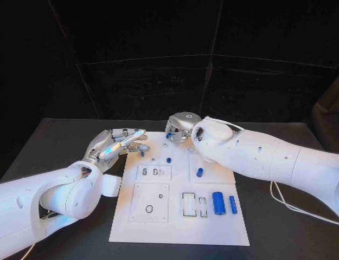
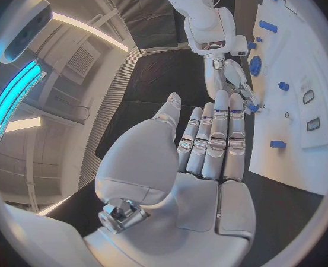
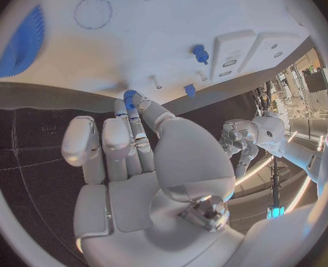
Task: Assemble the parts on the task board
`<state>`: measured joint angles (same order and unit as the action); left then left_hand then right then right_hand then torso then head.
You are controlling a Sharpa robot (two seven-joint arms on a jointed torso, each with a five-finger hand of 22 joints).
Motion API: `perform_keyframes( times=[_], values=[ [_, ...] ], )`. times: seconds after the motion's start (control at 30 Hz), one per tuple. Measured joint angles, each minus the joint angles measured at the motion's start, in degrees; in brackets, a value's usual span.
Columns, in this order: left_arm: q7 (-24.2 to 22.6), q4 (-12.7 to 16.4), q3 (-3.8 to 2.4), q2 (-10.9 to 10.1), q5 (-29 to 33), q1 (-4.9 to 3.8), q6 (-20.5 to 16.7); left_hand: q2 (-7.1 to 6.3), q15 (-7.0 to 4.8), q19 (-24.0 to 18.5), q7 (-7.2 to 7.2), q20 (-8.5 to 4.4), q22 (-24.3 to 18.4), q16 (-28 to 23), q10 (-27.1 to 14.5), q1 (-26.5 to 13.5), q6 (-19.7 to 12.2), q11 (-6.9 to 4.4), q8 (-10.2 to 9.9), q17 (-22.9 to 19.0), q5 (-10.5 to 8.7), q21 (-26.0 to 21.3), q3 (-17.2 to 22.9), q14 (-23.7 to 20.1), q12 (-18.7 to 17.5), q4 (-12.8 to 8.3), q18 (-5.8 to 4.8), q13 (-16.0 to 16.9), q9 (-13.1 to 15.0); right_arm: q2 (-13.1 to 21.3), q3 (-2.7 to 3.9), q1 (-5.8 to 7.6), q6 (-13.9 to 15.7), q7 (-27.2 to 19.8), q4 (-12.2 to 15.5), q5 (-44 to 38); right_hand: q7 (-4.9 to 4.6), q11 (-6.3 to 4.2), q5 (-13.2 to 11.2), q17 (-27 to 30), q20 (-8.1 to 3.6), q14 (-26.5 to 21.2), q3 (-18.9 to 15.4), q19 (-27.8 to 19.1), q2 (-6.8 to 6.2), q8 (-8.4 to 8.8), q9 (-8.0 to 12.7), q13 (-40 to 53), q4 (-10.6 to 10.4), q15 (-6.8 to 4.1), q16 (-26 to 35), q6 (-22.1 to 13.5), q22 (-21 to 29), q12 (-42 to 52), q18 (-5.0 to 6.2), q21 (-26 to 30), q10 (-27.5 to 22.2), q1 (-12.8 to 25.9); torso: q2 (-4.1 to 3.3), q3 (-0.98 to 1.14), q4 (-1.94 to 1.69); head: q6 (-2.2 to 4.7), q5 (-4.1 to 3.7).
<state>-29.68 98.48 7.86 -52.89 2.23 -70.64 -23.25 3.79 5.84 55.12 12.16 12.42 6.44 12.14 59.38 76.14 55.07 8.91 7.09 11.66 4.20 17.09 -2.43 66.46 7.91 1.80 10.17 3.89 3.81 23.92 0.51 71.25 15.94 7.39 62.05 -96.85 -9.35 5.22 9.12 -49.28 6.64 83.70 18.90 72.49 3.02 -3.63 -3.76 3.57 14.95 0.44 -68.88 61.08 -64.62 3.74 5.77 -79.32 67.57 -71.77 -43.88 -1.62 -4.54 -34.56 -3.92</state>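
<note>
The white task board (image 1: 177,219) lies in the middle of the black table. My right hand (image 1: 181,126) hovers over the board's far edge and pinches a small blue part (image 3: 130,95) between thumb and a finger. Beside it on the board lie a blue gear (image 3: 23,40), a blue peg (image 3: 201,54) and another small blue piece (image 3: 189,89). My left hand (image 1: 117,142) is at the board's far left corner, its fingers (image 2: 216,142) straight and side by side, holding nothing. A small blue part (image 1: 142,147) sits just past its fingertips.
Toward the board's right lie a thick blue cylinder (image 1: 218,203) and a thinner one (image 1: 232,204), with two small blue pieces (image 1: 169,160) (image 1: 199,172) farther back. Rectangular slots (image 1: 189,204) and a raised plate (image 1: 149,202) mark the board. A white cable (image 1: 294,206) trails at the right.
</note>
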Motion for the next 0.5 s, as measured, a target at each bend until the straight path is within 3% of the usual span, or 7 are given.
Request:
perform_keyframes(
  times=[0.13,0.2,0.23,0.3,0.33,0.5],
  values=[
    [0.11,-0.03,0.00,0.00,0.00,-0.03,0.04,0.00,0.00,0.00,0.00,0.00,0.00,0.00,0.00,0.00,0.00,0.00,0.00,0.00,0.00,0.00,0.00,0.00,0.00,0.00,0.00,0.00,0.00,-0.27,0.00,0.02,-0.30,0.26,-0.27,-0.37,-0.63,0.70,-0.83,3.23,0.53,-0.95,0.49,-1.88,-1.23,-0.01,0.04,-0.01,-0.49,0.66,2.14,-1.31,2.42,0.00,0.00,0.92,-1.91,1.21,-0.05,-0.02,0.03,-0.05,0.06],
    [0.16,-0.05,0.00,0.00,-0.01,-0.04,0.06,0.00,0.00,0.00,0.00,0.00,0.00,0.00,0.00,0.00,0.00,0.00,0.00,-0.01,0.00,0.00,0.00,0.00,0.00,0.00,0.00,0.00,0.00,-0.37,0.00,0.02,-0.37,0.32,-0.45,-0.43,-1.06,1.29,-1.76,8.26,0.91,-2.57,0.49,-5.04,-2.76,-0.02,0.12,-0.04,-0.76,1.07,5.54,-3.55,6.76,0.00,0.13,3.19,-4.73,1.45,-0.07,-0.03,0.03,-0.06,0.07],
    [0.20,-0.07,0.00,0.00,-0.01,-0.04,0.07,0.00,0.00,0.00,0.00,0.00,0.00,0.00,0.00,0.00,0.00,0.00,0.00,0.00,0.00,0.00,0.00,0.00,0.00,0.00,0.00,0.00,0.00,-0.41,0.00,0.02,-0.38,0.34,-0.55,-0.44,-1.29,1.65,-2.27,10.89,1.13,-3.31,0.19,-6.75,-3.37,-0.02,0.13,-0.04,-1.06,1.22,7.39,-4.69,9.17,0.00,1.05,4.49,-6.06,1.51,-0.07,-0.03,0.05,-0.07,0.07],
    [0.24,-0.10,0.00,0.01,-0.01,-0.05,0.09,0.00,0.00,0.00,0.00,0.00,0.00,0.00,0.00,0.00,0.00,0.00,0.00,-0.01,0.00,0.00,0.00,0.00,0.00,0.00,0.00,0.00,0.00,-0.43,0.00,0.02,-0.37,0.35,-0.64,-0.44,-1.70,2.10,-3.26,15.51,1.52,-4.42,-0.79,-9.78,-4.34,-0.02,0.12,-0.04,-2.04,1.74,10.85,-7.52,13.67,0.00,1.44,7.18,-9.27,1.40,-0.07,-0.03,0.07,-0.13,0.07],
    [0.26,-0.13,0.00,0.01,-0.01,-0.06,0.10,0.00,0.00,0.00,0.00,0.00,0.01,0.00,0.00,0.00,0.00,0.00,0.00,-0.01,0.00,0.00,0.00,0.00,0.00,0.00,0.00,0.00,0.00,-0.43,0.00,0.02,-0.32,0.35,-0.66,-0.43,-1.77,2.37,-3.44,17.50,1.72,-4.61,-1.59,-10.84,-4.76,-0.02,0.12,-0.04,-2.79,1.93,12.43,-8.83,15.56,0.00,2.31,8.46,-10.82,0.98,-0.07,-0.03,0.08,-0.14,0.07],
    [0.35,-0.26,0.00,0.01,-0.01,-0.08,0.16,0.00,0.00,0.00,0.00,0.00,0.01,0.00,0.00,0.00,0.00,0.00,0.00,-0.01,0.00,0.00,0.00,0.00,0.00,0.00,0.00,0.00,0.00,0.12,0.00,0.03,0.18,0.26,0.09,-0.15,-1.90,2.56,-3.44,19.57,1.94,-4.60,-3.94,-11.38,-5.37,-0.02,0.12,0.09,-4.52,1.92,14.19,-11.43,17.65,0.44,2.29,9.98,-12.00,0.37,-0.09,-0.03,0.14,-0.15,0.07]
  ],
)
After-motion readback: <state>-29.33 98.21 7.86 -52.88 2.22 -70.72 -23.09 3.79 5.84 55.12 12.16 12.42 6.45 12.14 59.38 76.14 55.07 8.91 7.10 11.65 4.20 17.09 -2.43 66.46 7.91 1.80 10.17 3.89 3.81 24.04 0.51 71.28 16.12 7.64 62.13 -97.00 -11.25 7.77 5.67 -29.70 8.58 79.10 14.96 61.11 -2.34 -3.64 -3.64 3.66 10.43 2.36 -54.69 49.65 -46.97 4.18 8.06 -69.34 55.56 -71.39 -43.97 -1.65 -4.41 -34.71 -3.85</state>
